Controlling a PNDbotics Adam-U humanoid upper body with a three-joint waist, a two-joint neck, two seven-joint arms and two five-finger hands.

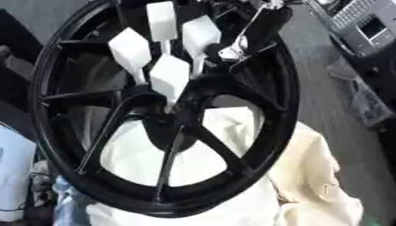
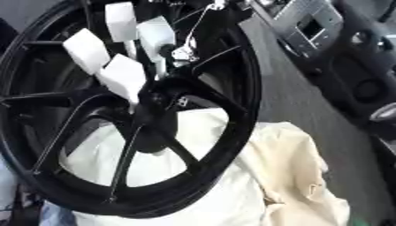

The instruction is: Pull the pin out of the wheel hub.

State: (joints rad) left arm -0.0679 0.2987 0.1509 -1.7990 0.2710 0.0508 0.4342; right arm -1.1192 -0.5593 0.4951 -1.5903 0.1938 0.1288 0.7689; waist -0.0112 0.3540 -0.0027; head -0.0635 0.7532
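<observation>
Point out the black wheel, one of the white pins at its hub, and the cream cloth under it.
black wheel (image 1: pixel 287 106), left eye view, on its right rim.
white pin (image 1: pixel 170 76), left eye view, on the block head of the nearest pin.
cream cloth (image 2: pixel 290 163), right eye view, on the fold right of the wheel.

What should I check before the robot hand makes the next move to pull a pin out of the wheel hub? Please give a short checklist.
1. Pins present: ok. Four white-topped pins stand up from the wheel hub.
2. Pin tops free to grasp: ok. Nothing covers them.
3. Wheel supported: ok. The black rim rests on pale cloth.
4. Robot hand on a pin: not ok. Nothing holds any pin.
5. Right robot hand ready: cannot tell. A silver part shows beside the pins, but it may not be the hand.
6. Left robot hand: cannot tell, as it is out of view.
</observation>
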